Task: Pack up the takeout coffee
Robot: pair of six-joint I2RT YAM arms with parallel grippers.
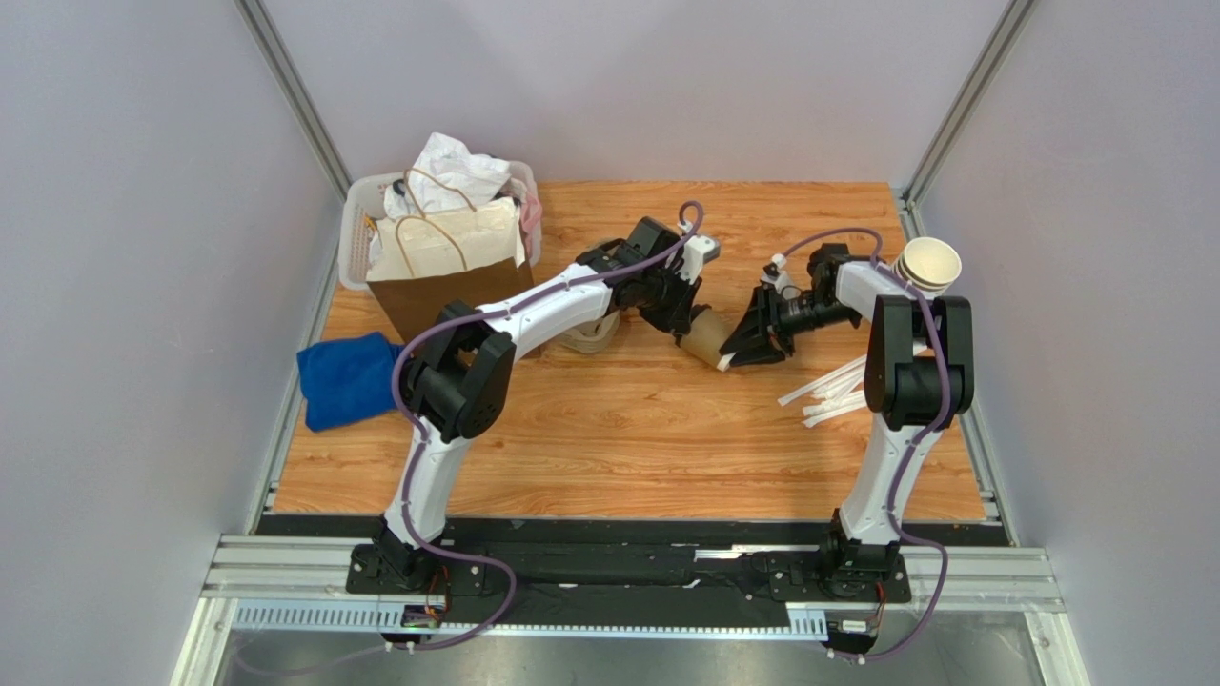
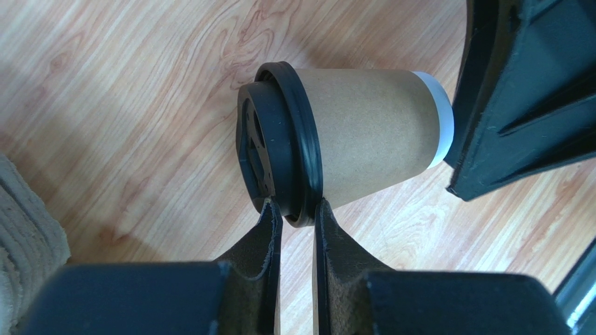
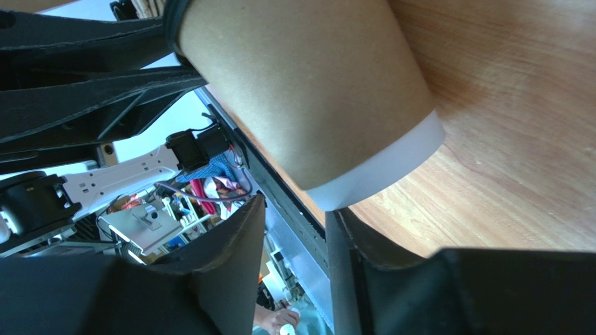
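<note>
Mid wood-grain tabletop, grey walls: I log takeout coffee sideways, left gripper pinching its lid, right gripper part-open at base.

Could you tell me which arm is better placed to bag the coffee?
Probably left: the left gripper pinches the takeout coffee by its lid, and the paper bag stands nearer that arm.

On my feed, left arm & right arm match: white links w/ black joint housings, each on a black base. Thin purple cables loop along both, base to wrist. Left gripper & right gripper are matte black, w/ wedge-shaped fingers, rough dark inner faces and blocky bodies behind.
</note>
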